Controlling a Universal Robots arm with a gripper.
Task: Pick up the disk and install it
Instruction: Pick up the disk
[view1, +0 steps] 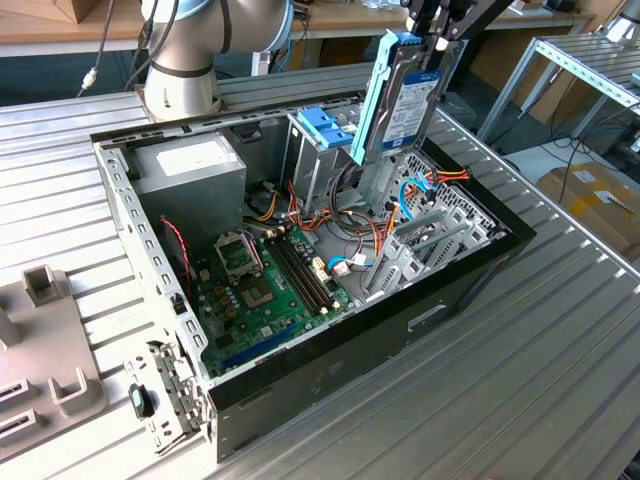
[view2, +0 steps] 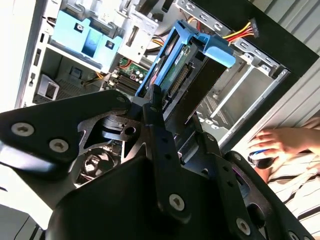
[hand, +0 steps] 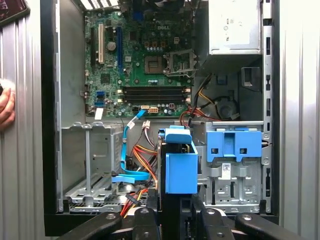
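The gripper (view1: 438, 42) has its fingers closed on the upper end of the disk (view1: 403, 100), which hangs tilted over the open case (view1: 330, 345) at its 1 o'clock in the exterior view. Inside are a motherboard (view1: 262, 290) at 8 o'clock, a power supply (view1: 192, 165) at 11, and a blue latch (view1: 325, 128). The case sits on a ribbed table (view1: 560, 380). A person's hand (view2: 280, 142) is beside it.
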